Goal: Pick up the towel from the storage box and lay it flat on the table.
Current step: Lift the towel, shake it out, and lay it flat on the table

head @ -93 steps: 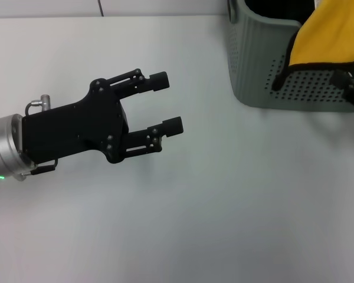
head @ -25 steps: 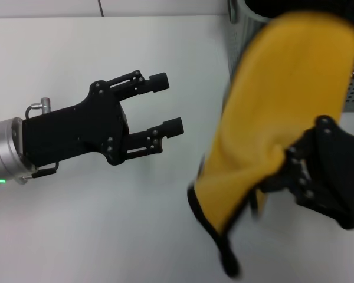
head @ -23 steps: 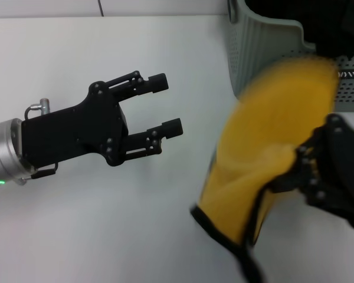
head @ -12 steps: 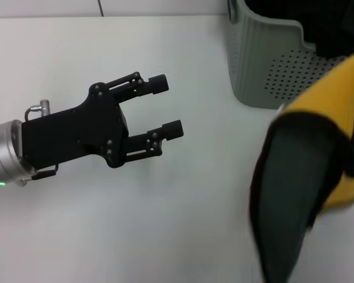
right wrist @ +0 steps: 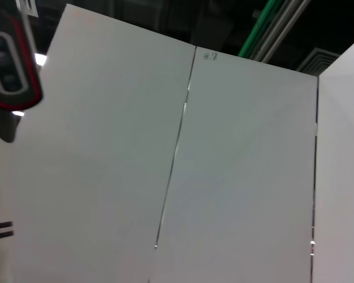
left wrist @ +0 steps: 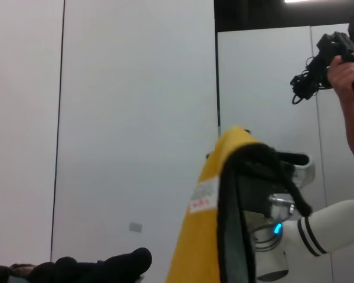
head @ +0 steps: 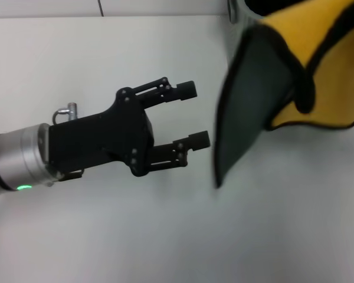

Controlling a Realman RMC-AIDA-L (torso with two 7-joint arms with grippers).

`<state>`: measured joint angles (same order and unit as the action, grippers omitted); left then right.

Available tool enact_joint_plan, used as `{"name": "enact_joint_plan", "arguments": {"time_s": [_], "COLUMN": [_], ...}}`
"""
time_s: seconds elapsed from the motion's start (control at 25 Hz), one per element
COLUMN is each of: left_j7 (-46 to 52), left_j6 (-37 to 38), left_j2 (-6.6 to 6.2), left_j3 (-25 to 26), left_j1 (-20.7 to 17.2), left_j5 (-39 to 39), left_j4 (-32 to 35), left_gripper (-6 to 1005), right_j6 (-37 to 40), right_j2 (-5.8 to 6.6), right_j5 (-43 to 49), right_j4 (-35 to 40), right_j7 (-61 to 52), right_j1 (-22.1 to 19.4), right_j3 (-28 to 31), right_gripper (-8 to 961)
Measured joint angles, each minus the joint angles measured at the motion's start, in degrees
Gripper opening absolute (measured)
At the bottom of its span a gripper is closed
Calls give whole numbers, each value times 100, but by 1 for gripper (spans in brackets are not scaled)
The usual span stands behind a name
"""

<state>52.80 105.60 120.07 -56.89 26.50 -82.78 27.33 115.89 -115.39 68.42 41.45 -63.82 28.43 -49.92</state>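
The towel (head: 295,76) hangs lifted at two o'clock (its holder unseen), not yet spread on the table (head: 165,236); the left gripper (head: 192,115) waits agape.

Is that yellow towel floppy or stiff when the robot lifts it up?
Probably floppy: the towel hangs in folds, its dark side drooping toward the table. It likely swings easily, since its edge looks smeared. The open left gripper might struggle to catch that dangling edge.

towel (head: 318,65) – yellow face, dark grey-green back, black piping, white table (head: 106,236), black left gripper (head: 189,115)
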Motion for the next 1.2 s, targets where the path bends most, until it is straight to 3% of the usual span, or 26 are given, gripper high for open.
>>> {"name": "enact_joint_plan", "arguments": {"time_s": [0.44,0.72,1.2], "left_j7": [-228,-159,-208], "left_j6": [-90,-101,-327], "left_j2": [9,2,10], "left_j3": [2,-526,-521], "left_j1": [5,90,233], "left_j5": [108,90,113], "left_j4": [-298,-322,-607], "left_gripper": [737,737,737], "right_j6": [-165,-182,-185], "right_j2": [26,6,40], "right_j5": [-404,-567,-713], "right_j4": [59,71,194], "right_j7": [-7,15,-14], "right_j1": [200,311,503], "right_j3": [8,10,9], "right_gripper": [20,22,25]}}
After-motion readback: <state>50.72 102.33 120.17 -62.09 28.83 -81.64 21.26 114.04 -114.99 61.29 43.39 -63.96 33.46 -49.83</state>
